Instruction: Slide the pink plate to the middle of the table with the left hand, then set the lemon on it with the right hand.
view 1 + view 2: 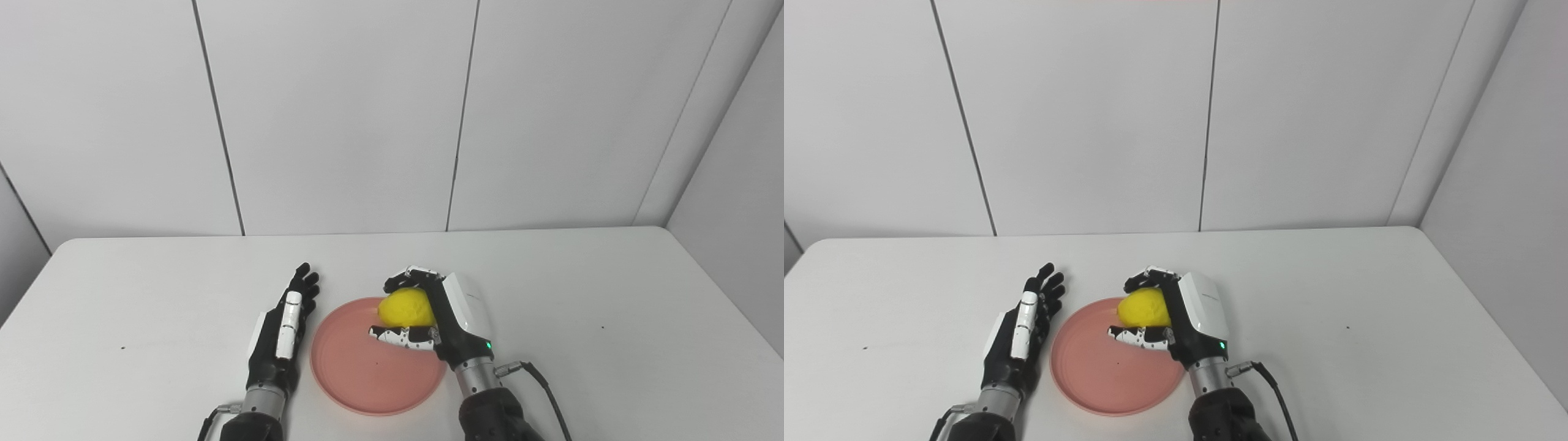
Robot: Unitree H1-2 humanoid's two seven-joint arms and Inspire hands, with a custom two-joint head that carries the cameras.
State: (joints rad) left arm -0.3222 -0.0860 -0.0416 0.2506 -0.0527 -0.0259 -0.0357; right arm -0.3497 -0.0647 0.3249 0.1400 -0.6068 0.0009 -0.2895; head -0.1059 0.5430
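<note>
The right hand (450,318) clasped the lemon (405,308) around its middle over the pink plate (367,373) on the worktop (612,294), a light, firm, roll-prone fruit, while the left hand (283,331) lay released beside it.

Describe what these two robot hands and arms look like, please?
The left robot hand is black with a white strip along one finger. The right robot hand is black with a large white back shell, speckled black-and-white fingers and a small green light. Both have silver metal wrists, dark forearms and thin black cables.
</note>
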